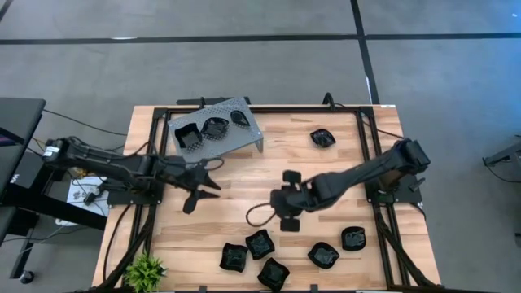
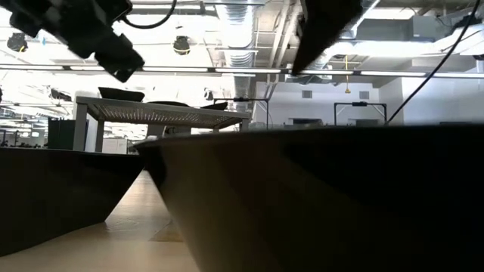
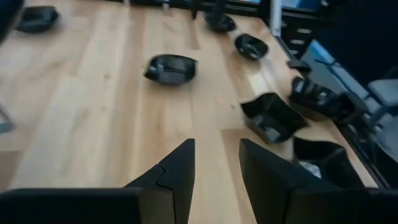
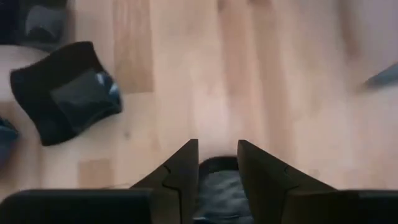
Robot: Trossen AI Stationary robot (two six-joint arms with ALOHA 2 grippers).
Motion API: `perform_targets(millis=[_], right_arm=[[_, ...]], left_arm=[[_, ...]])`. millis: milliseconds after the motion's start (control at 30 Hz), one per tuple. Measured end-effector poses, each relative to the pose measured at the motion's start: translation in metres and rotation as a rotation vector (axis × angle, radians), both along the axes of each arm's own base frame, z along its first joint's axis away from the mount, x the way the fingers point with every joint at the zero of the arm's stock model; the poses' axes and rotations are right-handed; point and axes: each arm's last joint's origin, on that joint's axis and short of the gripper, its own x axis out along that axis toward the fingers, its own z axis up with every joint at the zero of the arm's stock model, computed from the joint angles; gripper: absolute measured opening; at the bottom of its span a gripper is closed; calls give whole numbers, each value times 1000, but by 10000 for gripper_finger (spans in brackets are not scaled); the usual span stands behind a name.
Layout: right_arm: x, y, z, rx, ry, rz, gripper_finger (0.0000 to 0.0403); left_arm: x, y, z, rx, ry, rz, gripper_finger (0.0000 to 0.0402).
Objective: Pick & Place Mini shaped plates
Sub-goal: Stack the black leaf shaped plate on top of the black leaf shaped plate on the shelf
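The mini shaped plates are small glossy black dishes. Three lie on the grey perforated tray (image 1: 244, 134) at the far left. One plate (image 1: 322, 137) sits at the far right, and several (image 1: 260, 242) lie along the near edge. My left gripper (image 1: 205, 185) hovers open near the tray, with nothing between its fingers (image 3: 214, 152). My right gripper (image 1: 285, 213) is over the table's middle, part open and empty. Another plate (image 4: 65, 93) lies on the wood beyond it. My right gripper holds nothing; a mini plate shows between its two fingers. The plate's rounded edge (image 4: 217, 163) shows behind the fingertips, seen through the gap. The fingers slant down toward the table from the right side. The plate rests on the wood; the fingers hide the rest of it.
The tray stands on legs (image 2: 162, 115) above the wooden table top (image 1: 342, 175). A black cable loop (image 1: 256, 213) hangs beside my right gripper. Bare wood lies between the tray and the near row of plates. A small green plant (image 1: 145, 268) is at the near left corner.
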Motion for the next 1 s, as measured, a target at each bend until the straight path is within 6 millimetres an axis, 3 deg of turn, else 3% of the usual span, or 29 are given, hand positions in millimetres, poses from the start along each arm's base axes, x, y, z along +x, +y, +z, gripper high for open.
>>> perform_targets(millis=[133, 267, 467, 600, 767, 1000], right_arm=[[-7, -3, -27, 163, 28, -245, 107], [-15, -8, -46, 205, 54, -420, 107], [-21, -8, -70, 248, 24, -498, 107], [-21, -2, -71, 249, 2, -463, 107], [-20, -3, -71, 189, -33, -451, 107], [-19, -2, -70, 187, -47, -428, 107]], left_arm=[[-3, -9, -10, -3, -9, -51, 127], [-5, -16, -10, -4, -30, -89, 127], [-7, -24, -10, 3, -32, -137, 127], [-8, -27, -7, 16, -66, -159, 127], [-10, -24, 21, 68, -208, -121, 127], [-30, -12, 52, 303, -420, 12, 127]])
